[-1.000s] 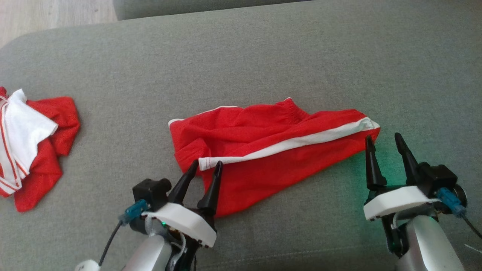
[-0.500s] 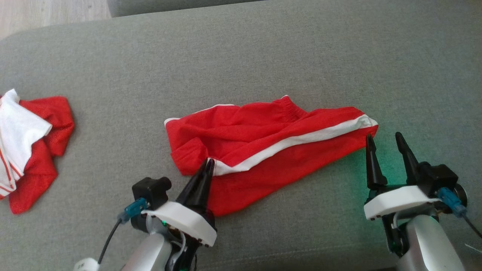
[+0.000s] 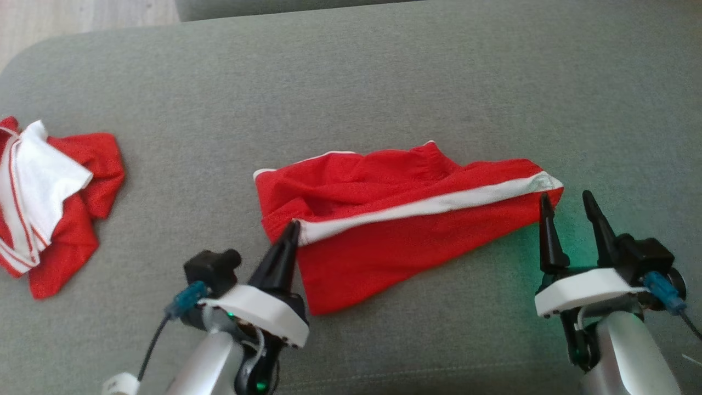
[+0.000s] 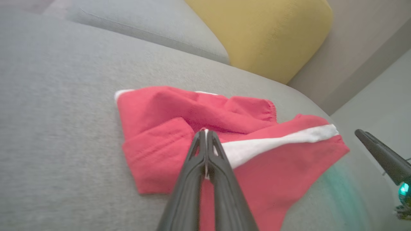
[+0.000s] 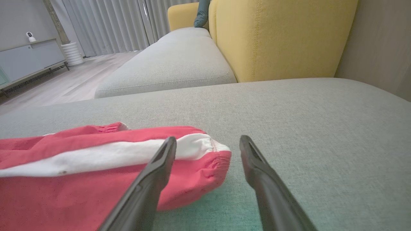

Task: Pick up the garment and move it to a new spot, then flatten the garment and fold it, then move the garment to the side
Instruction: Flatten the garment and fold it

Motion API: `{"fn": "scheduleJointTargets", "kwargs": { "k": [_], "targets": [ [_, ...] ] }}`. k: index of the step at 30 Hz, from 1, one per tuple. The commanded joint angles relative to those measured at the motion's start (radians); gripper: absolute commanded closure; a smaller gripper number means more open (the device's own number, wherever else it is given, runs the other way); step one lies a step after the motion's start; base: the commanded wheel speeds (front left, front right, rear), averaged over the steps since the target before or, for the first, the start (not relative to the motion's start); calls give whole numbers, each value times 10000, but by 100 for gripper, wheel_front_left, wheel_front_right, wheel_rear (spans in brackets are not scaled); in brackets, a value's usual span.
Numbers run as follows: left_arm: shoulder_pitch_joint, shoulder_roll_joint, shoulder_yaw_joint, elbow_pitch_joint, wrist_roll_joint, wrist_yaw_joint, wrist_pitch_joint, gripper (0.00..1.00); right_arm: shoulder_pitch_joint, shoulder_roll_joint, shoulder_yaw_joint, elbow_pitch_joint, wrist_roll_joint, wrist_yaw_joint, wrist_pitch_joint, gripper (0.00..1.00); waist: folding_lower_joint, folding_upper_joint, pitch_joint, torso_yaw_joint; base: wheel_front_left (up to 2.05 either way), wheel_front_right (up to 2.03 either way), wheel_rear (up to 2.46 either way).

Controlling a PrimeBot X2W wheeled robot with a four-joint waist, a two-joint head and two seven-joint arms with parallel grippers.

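While two garments lie on the grey sofa seat, the red shorts sit near its middle and a crumpled red-and-white garment sits at its left edge. Two grippers reach forward: the left gripper, fingers clamped on the end of the shorts' white stripe; the right gripper, fingers apart, low beside the shorts' right end.

shorts: on cushion | second garment: far left (well apart) | right claw: at shorts' right end
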Motion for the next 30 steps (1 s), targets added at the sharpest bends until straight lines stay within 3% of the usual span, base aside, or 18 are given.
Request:
{"fn": "scheduleJointTargets", "kwargs": {
  "k": [1, 10, 19, 30],
  "targets": [
    [-147, 27, 555, -453, 256, 101, -63, 100, -438, -39, 189, -327, 27, 65, -109, 0, 0, 0, -40, 123, 0, 0, 0],
    [639, 27, 1302, -833, 1133, 10, -63, 100, -525, -39, 518, -142, 861, 65, -109, 0, 0, 0, -77, 566, 0, 0, 0],
    [856, 27, 1124, -980, 1378, -101, -63, 100, -1263, -338, 1211, 475, 2149, 65, 18, 0, 0, 0, -83, 762, 0, 0, 0],
    [557, 27, 436, -1043, 1248, -4, -63, 100, -3122, -1785, 2298, 1394, 5573, 65, 3427, 0, 0, 0, 118, 1020, 0, 0, 0]
  ]
}}
